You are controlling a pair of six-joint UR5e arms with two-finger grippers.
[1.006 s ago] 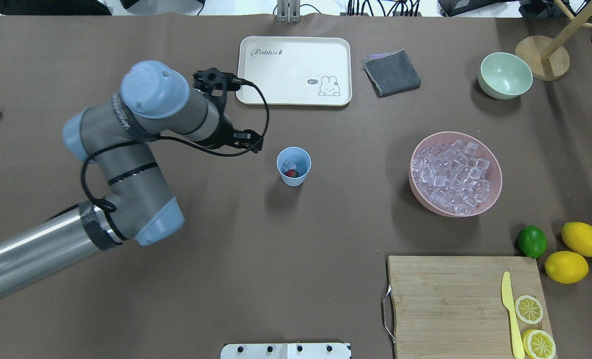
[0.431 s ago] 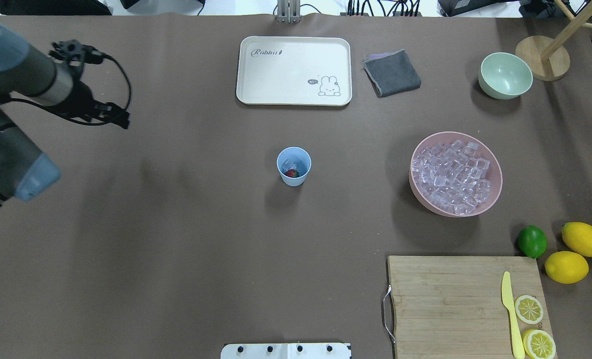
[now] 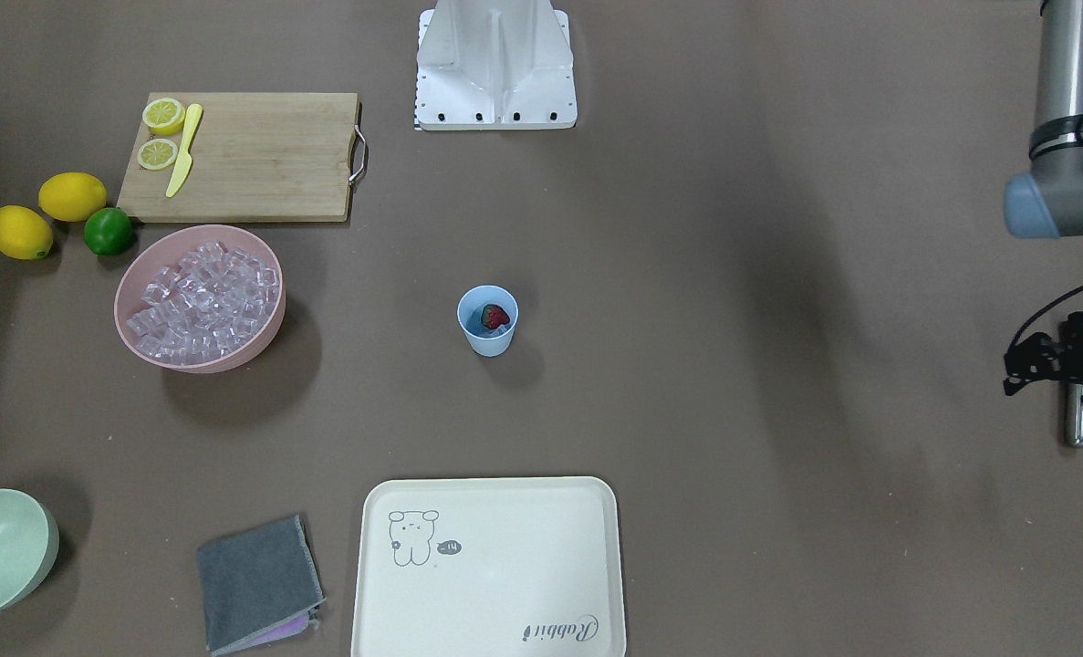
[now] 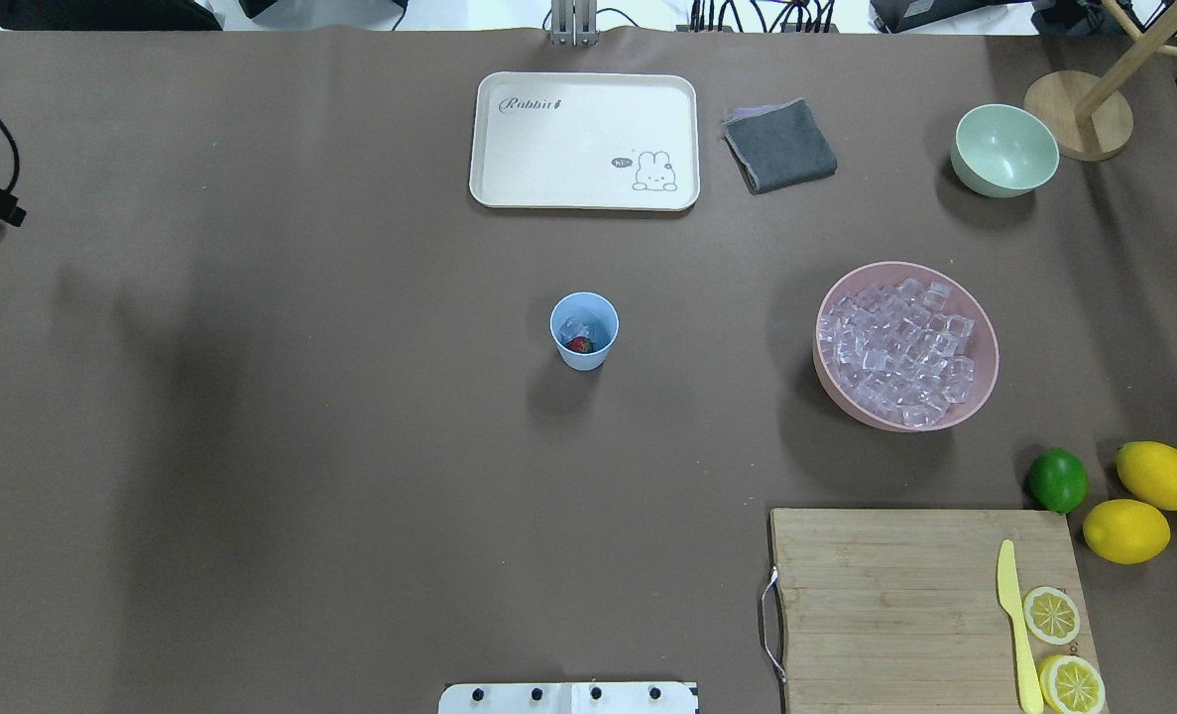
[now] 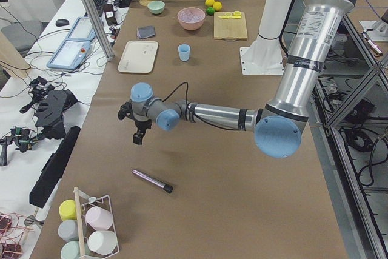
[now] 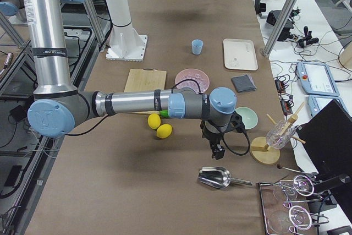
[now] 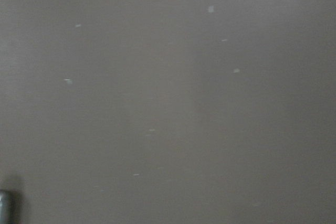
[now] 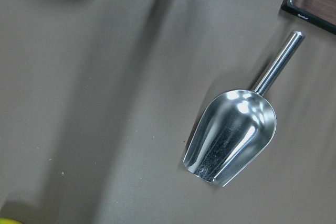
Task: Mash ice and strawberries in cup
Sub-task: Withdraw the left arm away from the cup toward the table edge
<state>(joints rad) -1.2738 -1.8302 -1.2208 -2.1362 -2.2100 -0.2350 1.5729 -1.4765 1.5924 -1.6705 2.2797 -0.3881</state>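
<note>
The light blue cup [image 4: 584, 331] stands upright mid-table, and also shows in the front view [image 3: 486, 321]. Inside it lie the red strawberry [image 4: 579, 345] and a few clear ice cubes [image 4: 575, 326]. My left gripper [image 5: 139, 137] hangs at the table's far left end, far from the cup, above a metal rod [image 5: 153, 181] that lies on the table. It is open. My right gripper [image 6: 216, 149] hovers at the far right end above a steel scoop [image 8: 231, 135]. Its fingers are open.
A pink bowl [image 4: 985, 387] full of ice cubes [image 4: 895, 352] sits right of the cup. A cream tray [image 4: 584, 141], grey cloth [image 4: 779, 145] and pale green bowl [image 4: 1004, 151] are at the back. A cutting board [image 4: 895, 595] with a yellow knife, lemons and a lime [image 4: 1057, 480] is front right.
My left arm has swung away from beside the cup to the table's far left edge, almost out of the overhead view. The cup and its contents have not moved.
</note>
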